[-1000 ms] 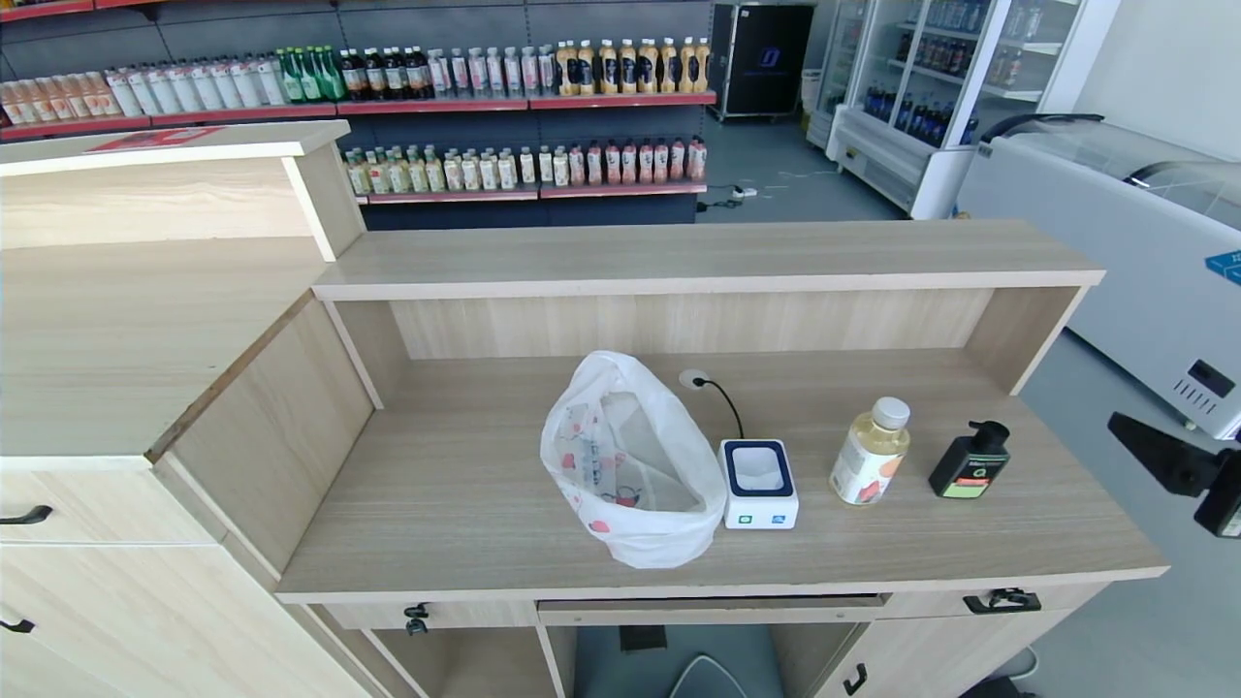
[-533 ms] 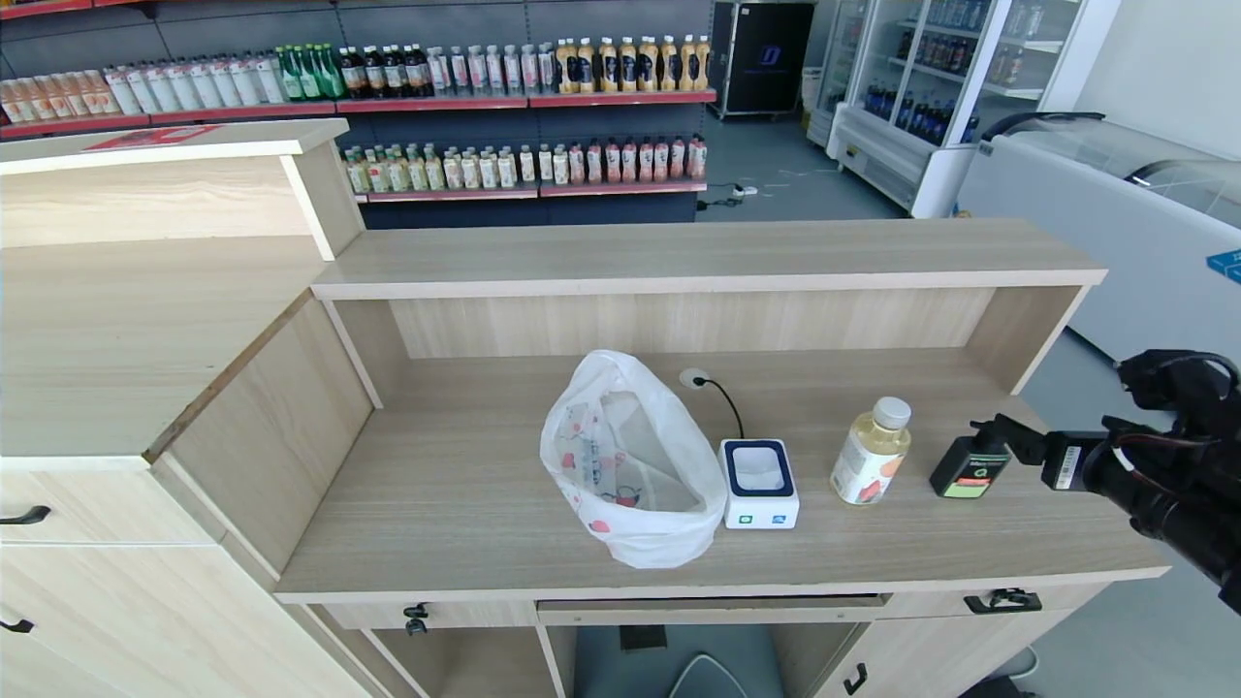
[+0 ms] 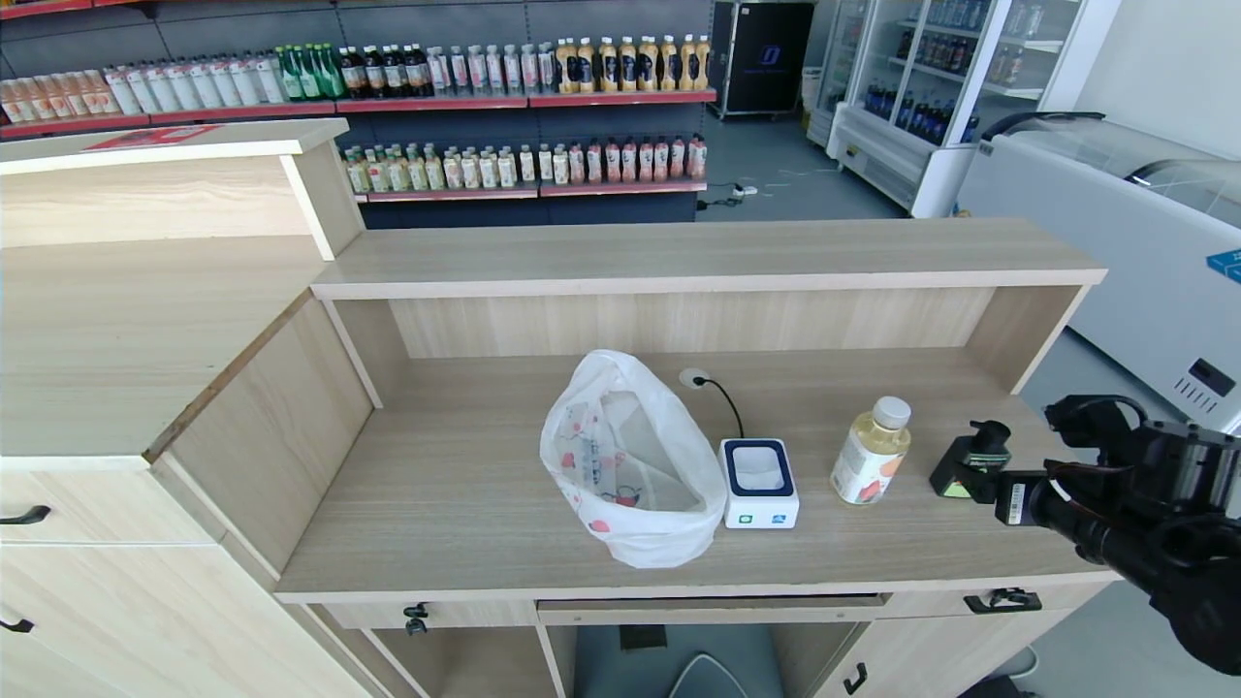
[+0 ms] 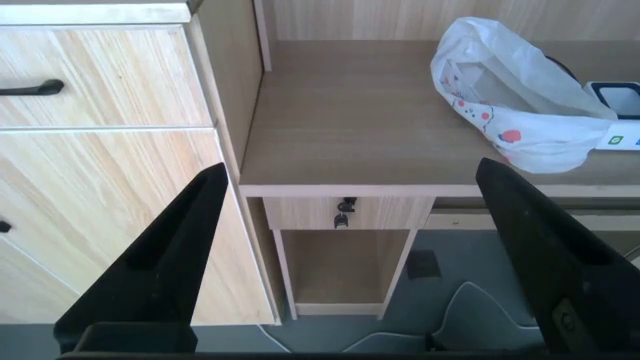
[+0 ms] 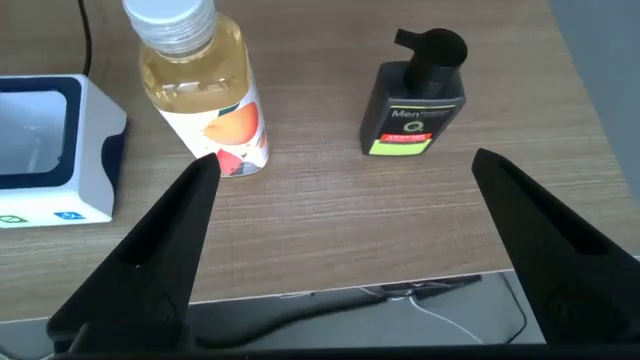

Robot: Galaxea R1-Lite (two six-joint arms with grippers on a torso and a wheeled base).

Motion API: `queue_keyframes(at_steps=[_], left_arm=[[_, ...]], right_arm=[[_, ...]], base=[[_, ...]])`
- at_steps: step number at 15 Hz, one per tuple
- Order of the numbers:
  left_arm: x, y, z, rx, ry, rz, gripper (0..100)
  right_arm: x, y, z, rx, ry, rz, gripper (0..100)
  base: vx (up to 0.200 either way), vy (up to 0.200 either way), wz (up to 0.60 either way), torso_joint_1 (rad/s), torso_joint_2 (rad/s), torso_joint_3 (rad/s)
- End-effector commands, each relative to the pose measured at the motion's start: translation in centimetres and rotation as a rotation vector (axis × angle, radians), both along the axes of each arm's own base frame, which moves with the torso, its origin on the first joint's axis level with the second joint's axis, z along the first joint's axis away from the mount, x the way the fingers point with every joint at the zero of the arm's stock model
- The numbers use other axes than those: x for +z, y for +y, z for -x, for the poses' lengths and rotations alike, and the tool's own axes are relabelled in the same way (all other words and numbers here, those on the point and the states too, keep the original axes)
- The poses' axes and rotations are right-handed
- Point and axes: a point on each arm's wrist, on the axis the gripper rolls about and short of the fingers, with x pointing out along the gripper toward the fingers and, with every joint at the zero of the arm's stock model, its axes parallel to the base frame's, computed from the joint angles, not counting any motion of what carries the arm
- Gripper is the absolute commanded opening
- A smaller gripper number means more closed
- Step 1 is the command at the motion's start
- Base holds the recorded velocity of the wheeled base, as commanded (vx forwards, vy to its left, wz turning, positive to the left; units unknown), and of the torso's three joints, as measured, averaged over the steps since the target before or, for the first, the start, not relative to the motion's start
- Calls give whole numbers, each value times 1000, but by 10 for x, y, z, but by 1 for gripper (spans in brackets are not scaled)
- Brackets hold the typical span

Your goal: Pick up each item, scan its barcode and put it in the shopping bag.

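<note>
On the wooden counter a white shopping bag stands with its mouth wide. Beside it is a white and blue scanner, then a yellow juice bottle with a white cap, and a black pump bottle at the far right. My right gripper hangs at the counter's right end, just in front of the pump bottle. It is open, with the pump bottle and the juice bottle beyond its fingers. My left gripper is open, high in front of the counter's left end, with the bag farther off.
A raised ledge runs along the back of the counter and a taller cabinet walls off the left side. The scanner's cable runs to a hole behind it. Drawers with black handles sit beside the left gripper.
My right arm has come in from the right edge of the head view and dropped lower, so its tip now overlaps the pump bottle's near side. Nothing on the counter has moved.
</note>
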Motion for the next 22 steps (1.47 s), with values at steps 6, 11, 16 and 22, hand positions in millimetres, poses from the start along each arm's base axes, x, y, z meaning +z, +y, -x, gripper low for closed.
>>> queue_keyframes(at_steps=[6,11,16,22], left_arm=[[0,0,0,0,2,0,100],[0,0,0,0,2,0,100],[0,0,0,0,2,0,100],[0,0,0,0,2,0,100]], right_arm=[[-30,2,-21,26,-11,31,100],[-46,15,-35,75,-26,43,100],[-58,23,-54,100,-43,58,100],[-70,32,-79,128,-79,59,100]], base=[[0,0,0,0,0,0],[0,0,0,0,0,0],[0,0,0,0,0,0],[0,0,0,0,0,0]])
